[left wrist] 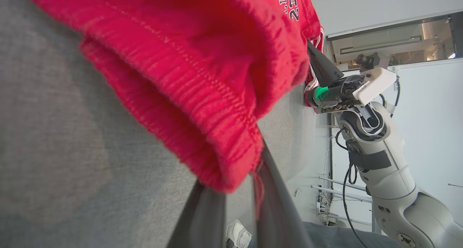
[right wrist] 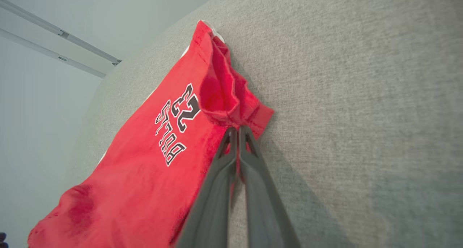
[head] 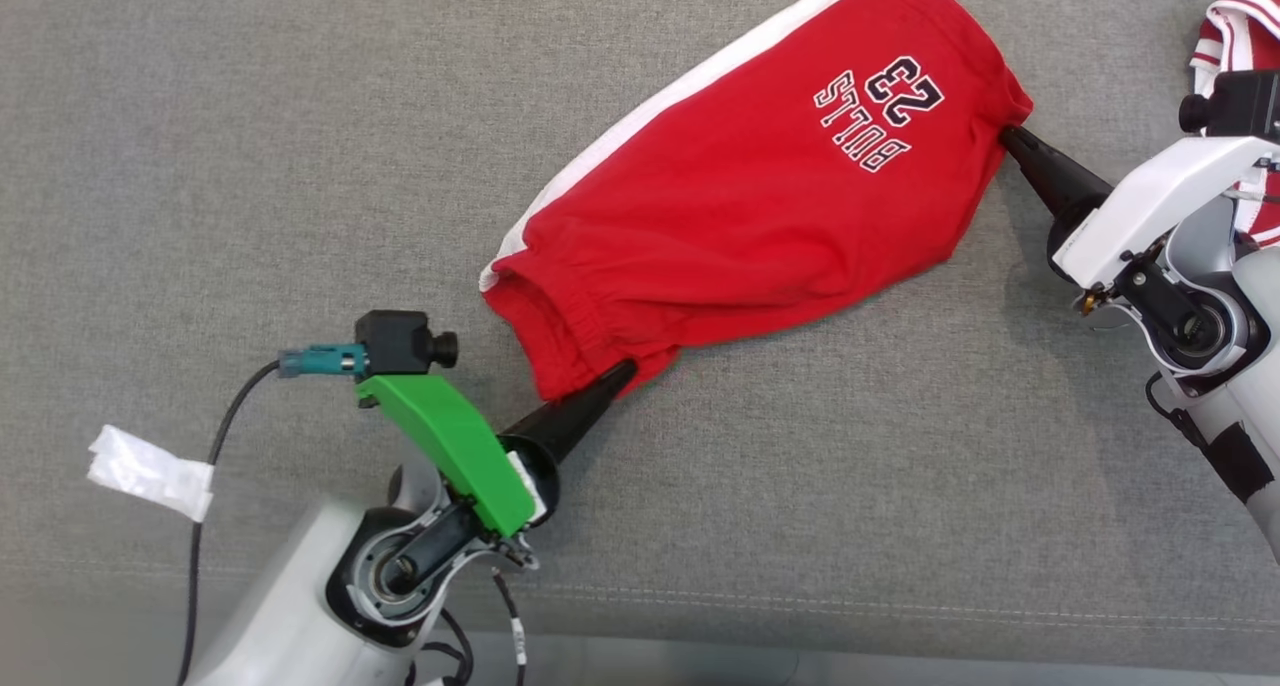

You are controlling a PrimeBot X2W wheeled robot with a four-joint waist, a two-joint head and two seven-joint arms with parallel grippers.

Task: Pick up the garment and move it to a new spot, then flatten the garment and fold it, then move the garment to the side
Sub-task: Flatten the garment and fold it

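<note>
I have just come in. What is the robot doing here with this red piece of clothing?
The robot holds a pair of red shorts with both arms. Its left pincer is shut on a corner of the elastic waistband, and its right pincer is shut on the hem at the other end, near the printed number. The shorts are spread between the two over a grey cloth surface, folded in half lengthwise. A striped garment lies beyond the right arm.

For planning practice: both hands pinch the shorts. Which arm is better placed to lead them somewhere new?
Likely left: left hand holds the shorts beside bare grey fabric; a striped garment lies beside the right hand.
</note>
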